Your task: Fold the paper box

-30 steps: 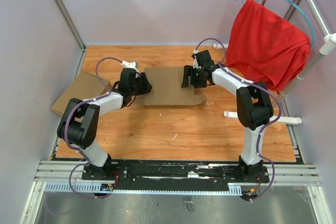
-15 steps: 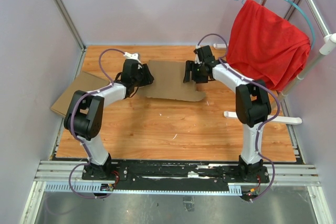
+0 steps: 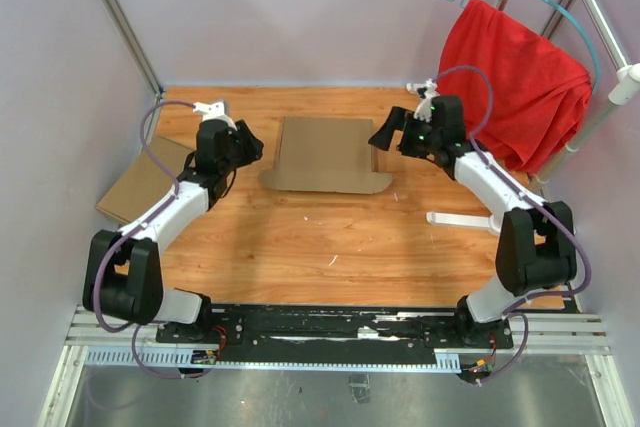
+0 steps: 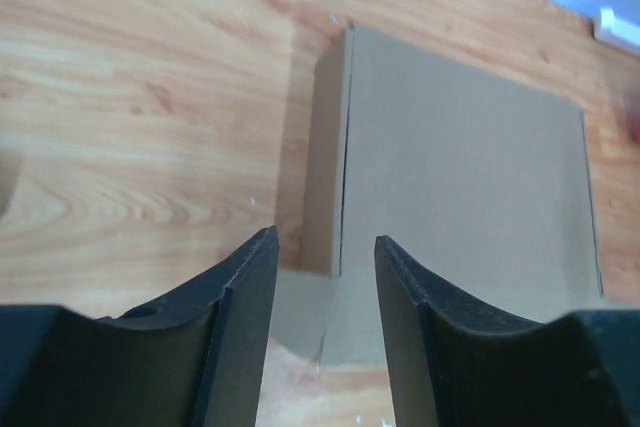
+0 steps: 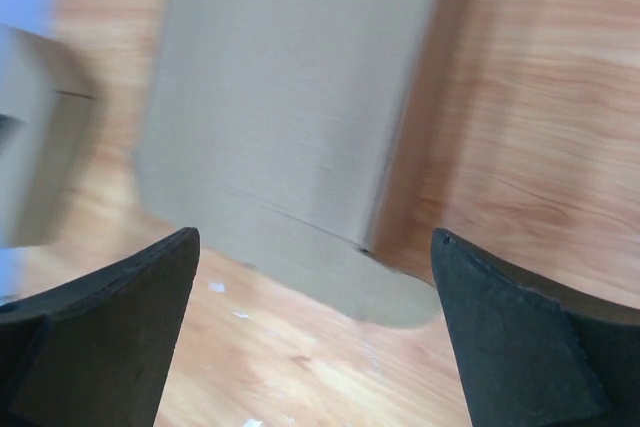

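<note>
Left gripper [image 3: 250,145], right gripper [image 3: 386,134] parted; paper box [image 3: 325,152] (untouched).

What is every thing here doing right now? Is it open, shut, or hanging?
Paper box: lid down, one rounded flap lying out flat on its near side, not tucked in.
Left gripper: open, holding nothing.
Right gripper: wide open, holding nothing.
Other cardboard box: shut, lying flat at the left side.
Red cloth: hanging up, draped.
</note>
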Motion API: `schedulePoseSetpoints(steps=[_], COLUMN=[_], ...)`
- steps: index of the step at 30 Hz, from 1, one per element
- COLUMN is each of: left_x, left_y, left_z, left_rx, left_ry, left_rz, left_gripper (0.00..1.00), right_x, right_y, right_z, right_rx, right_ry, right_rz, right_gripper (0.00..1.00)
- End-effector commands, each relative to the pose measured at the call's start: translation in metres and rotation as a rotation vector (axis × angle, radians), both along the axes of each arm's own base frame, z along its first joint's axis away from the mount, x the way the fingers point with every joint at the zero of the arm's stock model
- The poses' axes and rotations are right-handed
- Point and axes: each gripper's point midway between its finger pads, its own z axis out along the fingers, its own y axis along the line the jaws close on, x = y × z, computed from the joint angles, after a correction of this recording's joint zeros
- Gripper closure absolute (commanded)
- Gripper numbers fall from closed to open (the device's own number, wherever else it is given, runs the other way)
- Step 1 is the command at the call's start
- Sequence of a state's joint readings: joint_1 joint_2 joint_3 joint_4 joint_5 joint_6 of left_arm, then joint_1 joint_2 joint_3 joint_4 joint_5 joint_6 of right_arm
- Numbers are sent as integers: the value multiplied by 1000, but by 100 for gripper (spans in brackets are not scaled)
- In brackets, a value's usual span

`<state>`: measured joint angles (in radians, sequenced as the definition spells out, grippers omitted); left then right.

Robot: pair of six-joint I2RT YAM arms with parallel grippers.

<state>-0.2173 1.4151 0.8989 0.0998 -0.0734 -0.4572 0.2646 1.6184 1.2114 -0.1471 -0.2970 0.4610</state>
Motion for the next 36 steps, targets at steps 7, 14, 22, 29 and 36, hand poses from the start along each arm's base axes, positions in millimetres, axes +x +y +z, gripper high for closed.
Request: schedulePoseSetpoints(steps=[7, 14, 22, 29, 36], left_x=[-43, -43, -43, -43, -41], left_y=[-38, -41, -47, -55, -66], left_z=[-47, -48, -58, -62, -69], left_rx=[-68, -53, -1, 2, -22], left_ry=[47, 36, 54, 31, 54], left_rz=[-267, -286, -295, -326, -374], left_gripper=[49, 46, 46, 46, 46], right_x=[-56, -64, -89, -106, -108], right_y=[45, 2, -5, 27, 46], right_z=[-40, -49, -41, -45, -63], right_rx=[104, -363, -401, -280, -278], right_ry=[97, 125, 164, 179, 238], right_rz=[222, 24, 20, 83, 128], right_gripper=[1, 2, 2, 2, 2])
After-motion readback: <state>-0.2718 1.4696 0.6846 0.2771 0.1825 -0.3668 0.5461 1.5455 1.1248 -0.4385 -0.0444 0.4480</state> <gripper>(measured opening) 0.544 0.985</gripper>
